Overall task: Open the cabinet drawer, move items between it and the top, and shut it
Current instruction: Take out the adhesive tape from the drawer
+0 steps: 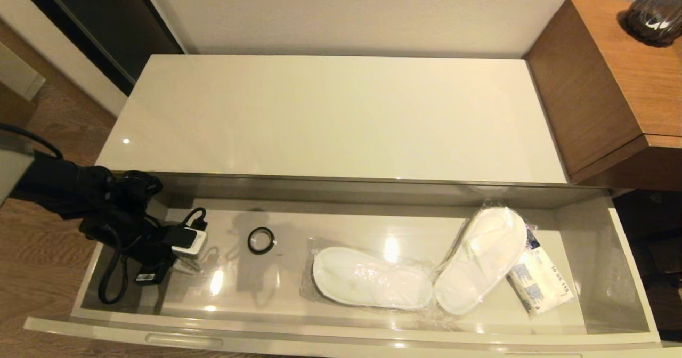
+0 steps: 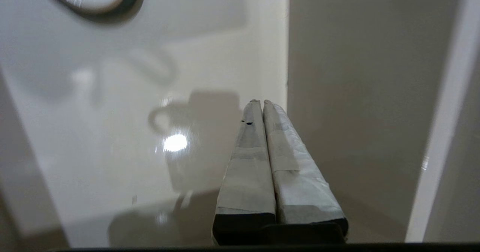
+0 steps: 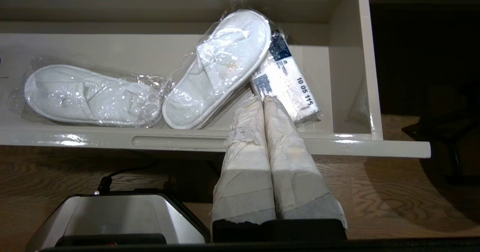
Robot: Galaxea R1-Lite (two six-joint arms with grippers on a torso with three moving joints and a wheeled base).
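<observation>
White slippers [image 1: 421, 273], two, and one tape roll [image 1: 261, 239] in the drawer [image 1: 341, 336]

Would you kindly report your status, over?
Left gripper shut, empty, inside open drawer beside tape roll. Right gripper shut, parked outside. Slippers in drawer; top bare.

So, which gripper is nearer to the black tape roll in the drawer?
Left. The left gripper is inside the open drawer, jaws shut, just beside the tape roll. The right gripper is outside the drawer's front, near the slippers, farther away.
</observation>
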